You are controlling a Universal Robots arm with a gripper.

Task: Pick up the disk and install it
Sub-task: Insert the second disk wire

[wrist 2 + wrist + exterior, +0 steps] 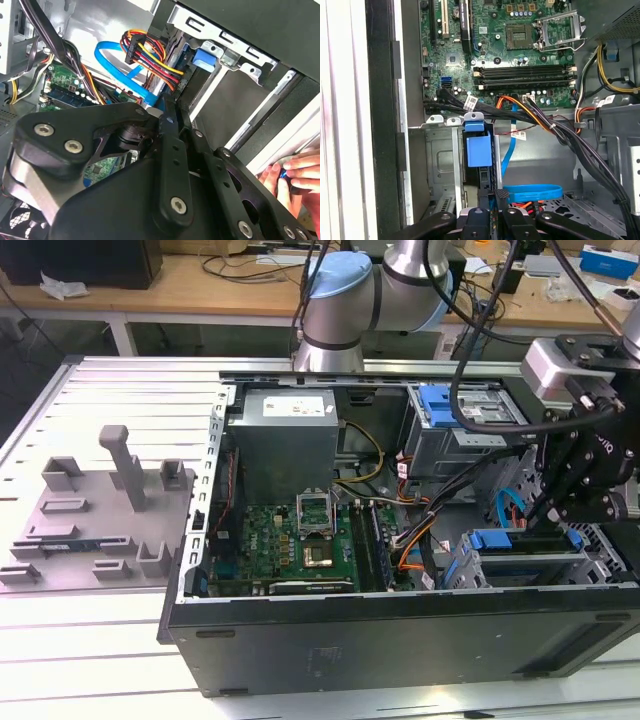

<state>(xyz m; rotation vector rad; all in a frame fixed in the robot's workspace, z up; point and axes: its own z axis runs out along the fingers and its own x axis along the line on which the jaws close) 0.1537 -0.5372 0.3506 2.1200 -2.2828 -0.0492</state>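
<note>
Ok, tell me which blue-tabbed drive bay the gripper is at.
The lower bay at the case's front edge, directly beneath the gripper; the other blue-tabbed bay sits farther back, beside the power supply.

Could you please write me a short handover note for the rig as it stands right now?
Gripper: low over the drive cage at the exterior view's right of the open computer case, directly above the disk.
Disk: standing on edge in a cage slot beside the motherboard, blue carrier tab visible.
Done: the disk is picked up and in the slot.
Left: full seating cannot be confirmed from these views.
Note: a person's hand is at the case edge in the second wrist view.
</note>
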